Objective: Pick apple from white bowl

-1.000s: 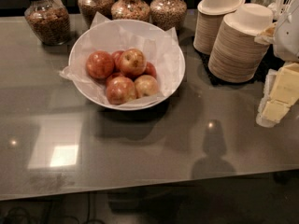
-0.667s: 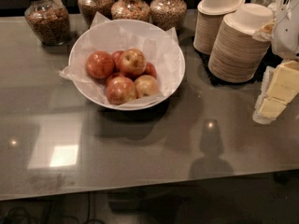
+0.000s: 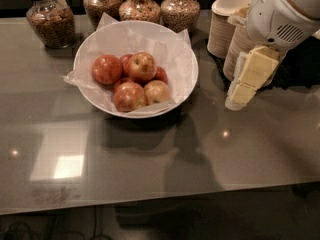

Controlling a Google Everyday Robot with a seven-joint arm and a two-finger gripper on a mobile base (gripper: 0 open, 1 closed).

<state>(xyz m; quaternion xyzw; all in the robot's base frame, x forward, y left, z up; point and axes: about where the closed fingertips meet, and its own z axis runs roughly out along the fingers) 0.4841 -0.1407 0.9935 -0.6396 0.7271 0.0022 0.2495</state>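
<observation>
apples [image 3: 141,65] in white bowl [image 3: 193,73], jaws off to their right, apart

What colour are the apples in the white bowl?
Apples: red with yellow patches, camera view. The gripper hangs right of the white bowl.

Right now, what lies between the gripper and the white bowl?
In the camera view, only bare grey countertop: the gripper hangs right of the white bowl of apples, in front of the stacked tan bowls.
</observation>
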